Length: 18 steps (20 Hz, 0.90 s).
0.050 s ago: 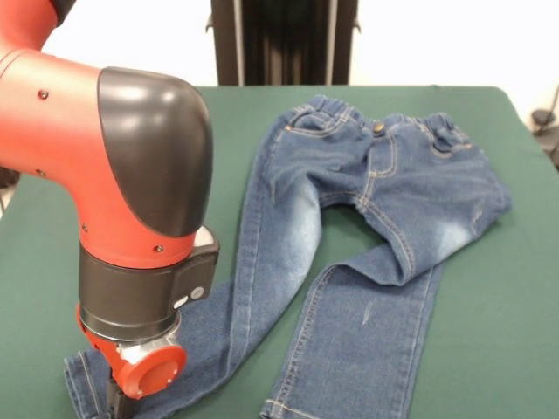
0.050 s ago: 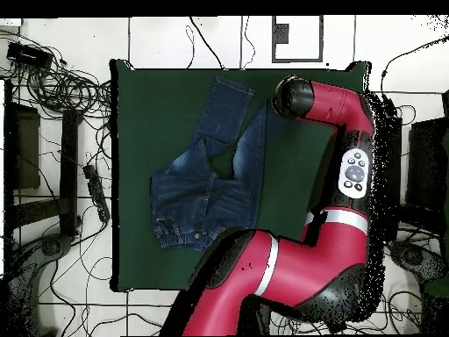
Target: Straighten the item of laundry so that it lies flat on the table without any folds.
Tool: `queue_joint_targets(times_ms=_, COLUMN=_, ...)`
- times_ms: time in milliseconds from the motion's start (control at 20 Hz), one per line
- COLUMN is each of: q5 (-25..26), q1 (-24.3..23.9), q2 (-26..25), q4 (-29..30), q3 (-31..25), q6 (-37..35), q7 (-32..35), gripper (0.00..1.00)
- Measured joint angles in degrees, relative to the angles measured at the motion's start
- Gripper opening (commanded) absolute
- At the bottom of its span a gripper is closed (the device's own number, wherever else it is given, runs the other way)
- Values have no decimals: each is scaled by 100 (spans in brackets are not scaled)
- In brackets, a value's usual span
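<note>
A pair of blue jeans (image 1: 384,175) lies on the green table (image 1: 515,305), its waistband toward the far side and both legs running to the near edge. The right-hand leg is creased over itself at the thigh (image 1: 409,262). The left-hand leg ends at a hem (image 1: 83,384) in the bottom left corner. My gripper (image 1: 118,403) comes down right on that hem, mostly hidden below the red wrist. From above, the jeans (image 2: 202,189) spread across the table's middle and the wrist (image 2: 294,95) covers one leg's end.
My red arm (image 2: 346,167) curves along one side of the table (image 2: 140,114) and over its corner. A black stand (image 1: 284,39) rises behind the far edge. Cables (image 2: 70,96) and dark equipment lie on the floor around the table.
</note>
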<state>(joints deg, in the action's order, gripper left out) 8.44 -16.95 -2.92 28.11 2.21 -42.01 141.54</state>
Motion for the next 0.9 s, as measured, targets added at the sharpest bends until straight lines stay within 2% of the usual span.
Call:
queue_joint_targets(times_ms=600, q5=2, q1=0, q2=16, q4=21, q3=-1, q6=6, q7=0, gripper=0)
queue_joint_targets(times_ms=900, q5=19, q1=3, q2=245, q4=358, q3=-1, q6=159, q7=0, gripper=0)
